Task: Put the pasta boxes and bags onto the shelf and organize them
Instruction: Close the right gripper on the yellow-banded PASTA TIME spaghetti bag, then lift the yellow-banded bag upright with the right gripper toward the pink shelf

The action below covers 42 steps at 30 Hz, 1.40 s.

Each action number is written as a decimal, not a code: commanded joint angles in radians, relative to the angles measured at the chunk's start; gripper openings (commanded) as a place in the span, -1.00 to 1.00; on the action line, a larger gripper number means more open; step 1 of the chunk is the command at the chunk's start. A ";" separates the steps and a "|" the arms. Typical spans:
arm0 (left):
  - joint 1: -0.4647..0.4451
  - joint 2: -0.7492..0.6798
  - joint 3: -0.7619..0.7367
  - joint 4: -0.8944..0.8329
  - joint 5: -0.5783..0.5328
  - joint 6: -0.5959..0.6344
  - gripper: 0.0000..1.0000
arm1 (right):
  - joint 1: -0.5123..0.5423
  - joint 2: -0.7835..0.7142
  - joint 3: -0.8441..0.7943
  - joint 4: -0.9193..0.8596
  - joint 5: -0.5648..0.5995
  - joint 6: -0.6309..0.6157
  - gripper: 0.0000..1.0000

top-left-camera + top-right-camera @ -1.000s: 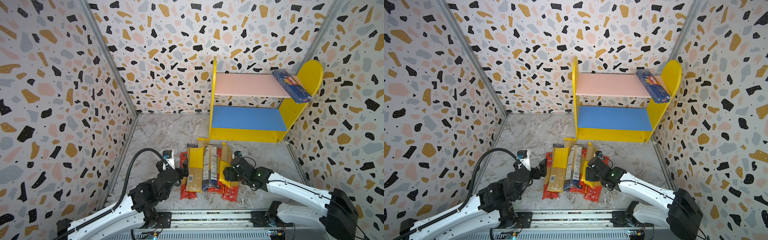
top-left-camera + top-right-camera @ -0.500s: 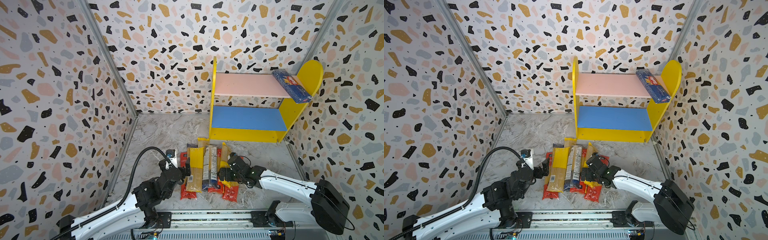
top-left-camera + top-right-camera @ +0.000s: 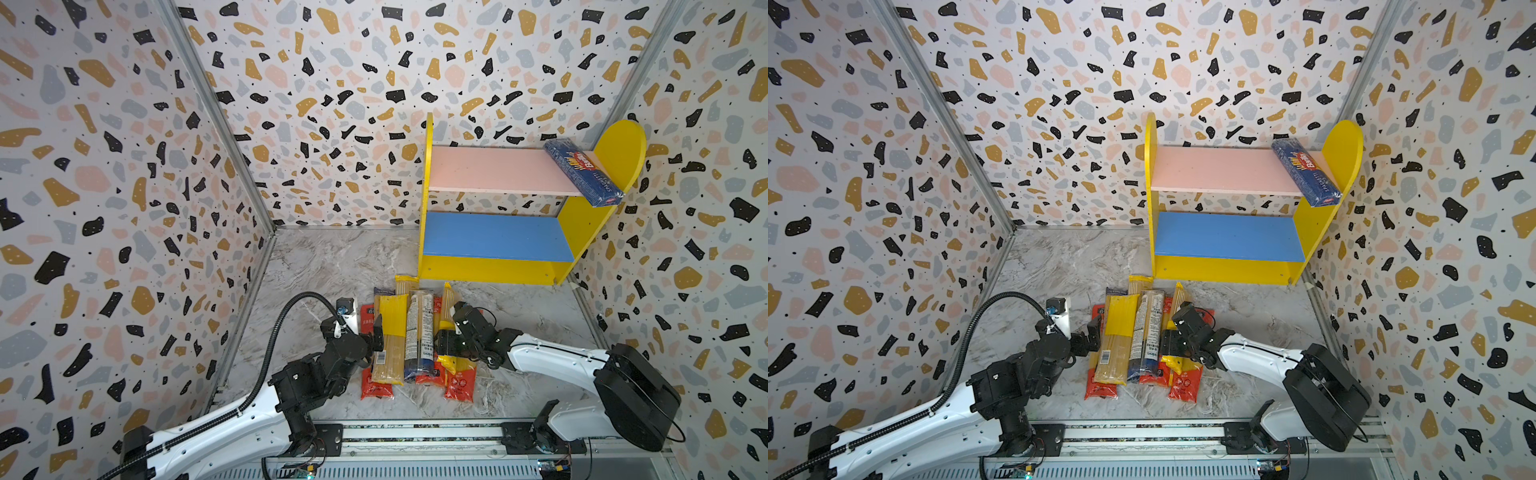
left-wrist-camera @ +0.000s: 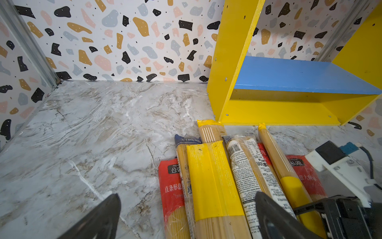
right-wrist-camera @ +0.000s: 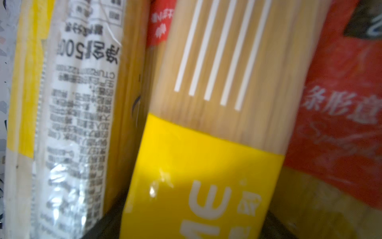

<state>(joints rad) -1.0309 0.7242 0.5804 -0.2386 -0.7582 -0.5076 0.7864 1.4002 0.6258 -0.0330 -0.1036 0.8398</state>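
Long glossy spaghetti packs point(image 3: 415, 332) crowd a veined marble floor point(image 3: 332, 266)

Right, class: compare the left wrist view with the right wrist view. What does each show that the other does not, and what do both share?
Only the left wrist view: the shelf with its blue board and the open left hand. Only the right wrist view: the large white letters, seen close up, on the yellow-banded pack. Both: that pack, the white-label pack, red packs and some of the wall.
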 commanded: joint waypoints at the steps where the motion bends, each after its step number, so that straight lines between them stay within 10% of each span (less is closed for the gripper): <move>1: -0.005 -0.005 0.022 0.032 -0.019 0.018 1.00 | 0.010 0.066 -0.027 -0.033 -0.047 -0.023 0.12; 25: -0.005 0.006 0.059 0.030 -0.015 0.013 1.00 | 0.007 -0.320 -0.046 -0.262 0.026 -0.064 -0.55; 29: -0.005 0.013 0.072 0.024 -0.018 0.019 1.00 | 0.007 -0.382 -0.022 -0.298 0.027 -0.078 -1.00; 42: -0.005 0.082 0.144 0.034 -0.025 0.053 1.00 | 0.007 -0.516 0.307 -0.608 0.178 -0.197 -1.00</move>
<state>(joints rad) -1.0306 0.7975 0.6823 -0.2359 -0.7685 -0.4797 0.7921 0.9455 0.8272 -0.6334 0.0002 0.7059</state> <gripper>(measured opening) 0.998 0.382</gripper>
